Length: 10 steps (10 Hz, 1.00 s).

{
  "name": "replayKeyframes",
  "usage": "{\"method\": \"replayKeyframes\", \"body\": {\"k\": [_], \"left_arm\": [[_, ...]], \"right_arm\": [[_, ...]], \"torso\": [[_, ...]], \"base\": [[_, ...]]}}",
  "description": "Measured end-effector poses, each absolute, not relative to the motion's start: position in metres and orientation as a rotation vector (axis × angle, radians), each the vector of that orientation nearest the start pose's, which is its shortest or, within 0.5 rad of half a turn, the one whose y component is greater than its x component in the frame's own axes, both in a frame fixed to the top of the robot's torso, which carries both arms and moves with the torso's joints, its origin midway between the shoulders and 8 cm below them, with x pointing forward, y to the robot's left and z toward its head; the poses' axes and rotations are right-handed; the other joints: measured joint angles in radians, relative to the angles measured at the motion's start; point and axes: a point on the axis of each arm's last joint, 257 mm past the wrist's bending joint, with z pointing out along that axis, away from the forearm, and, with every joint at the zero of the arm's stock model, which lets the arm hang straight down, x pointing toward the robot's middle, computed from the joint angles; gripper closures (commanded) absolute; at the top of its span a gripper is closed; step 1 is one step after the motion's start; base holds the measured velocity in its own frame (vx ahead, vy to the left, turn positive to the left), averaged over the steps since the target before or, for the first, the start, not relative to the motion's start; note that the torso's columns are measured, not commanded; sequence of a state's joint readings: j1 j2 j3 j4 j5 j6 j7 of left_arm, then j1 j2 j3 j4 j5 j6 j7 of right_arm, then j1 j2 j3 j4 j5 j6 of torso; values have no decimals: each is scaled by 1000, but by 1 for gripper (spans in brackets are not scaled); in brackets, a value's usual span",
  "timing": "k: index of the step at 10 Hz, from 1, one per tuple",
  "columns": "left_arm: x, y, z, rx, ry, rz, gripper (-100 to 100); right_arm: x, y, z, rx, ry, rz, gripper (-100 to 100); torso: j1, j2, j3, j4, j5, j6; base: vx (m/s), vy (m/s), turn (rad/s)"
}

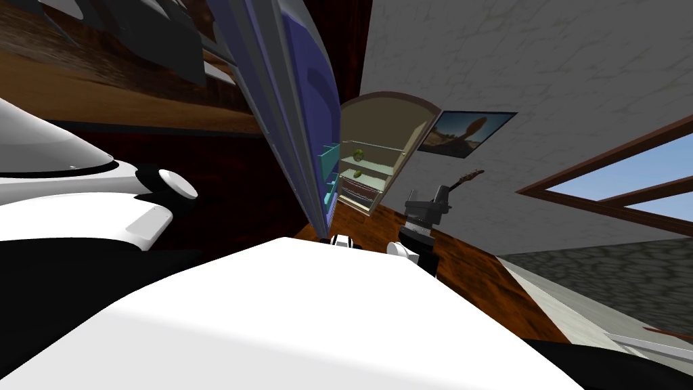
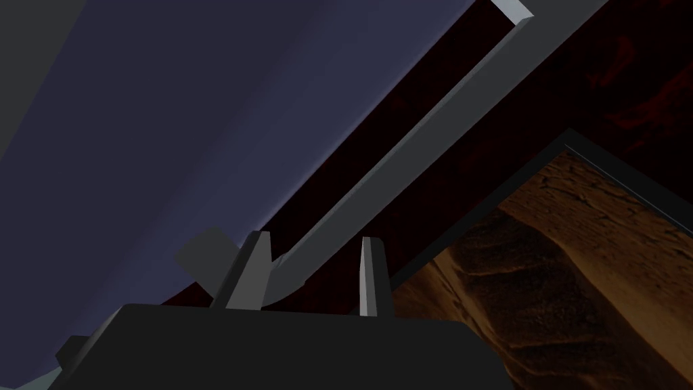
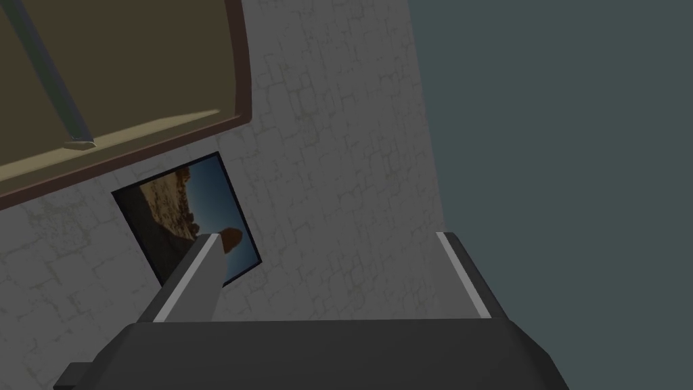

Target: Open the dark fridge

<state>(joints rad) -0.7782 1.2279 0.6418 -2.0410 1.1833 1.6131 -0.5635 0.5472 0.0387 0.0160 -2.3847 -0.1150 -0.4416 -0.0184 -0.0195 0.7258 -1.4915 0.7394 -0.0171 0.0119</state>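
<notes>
Left gripper (image 2: 313, 237): fingers drawn narrow around the handle, one on each side of it near its curved end.
Handle (image 2: 419, 128): a grey bar that runs away from the fingertips along the door.
Fridge door (image 1: 298, 101): blue-violet and swung wide open, with its face just beside the left fingers. Teal bins (image 1: 329, 162) sit on its inner side.
Fridge (image 1: 375, 156): its beige inside lies open beyond the door, with green items (image 1: 359, 154) on the shelves.
Right gripper (image 3: 331, 237): fingers spread wide and holding nothing, well apart from the handle.
</notes>
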Motion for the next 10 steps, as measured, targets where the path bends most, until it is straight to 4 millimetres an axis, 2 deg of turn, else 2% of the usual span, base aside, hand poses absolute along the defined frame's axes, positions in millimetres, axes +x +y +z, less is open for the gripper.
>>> {"method": "replayKeyframes", "body": {"k": [7,10], "left_arm": [[400,373,298,-475,1667,-566,-100],[397,374,298,-477,1660,-568,-100]], "right_arm": [[327,-294,45,757,499,1393,0],[327,-294,45,757,499,1393,0]], "torso": [[-11,1,-2,5,-11,3],[-11,2,-1,4,-9,3]], "base": [[5,4,-13],[1,-1,-2]]}}
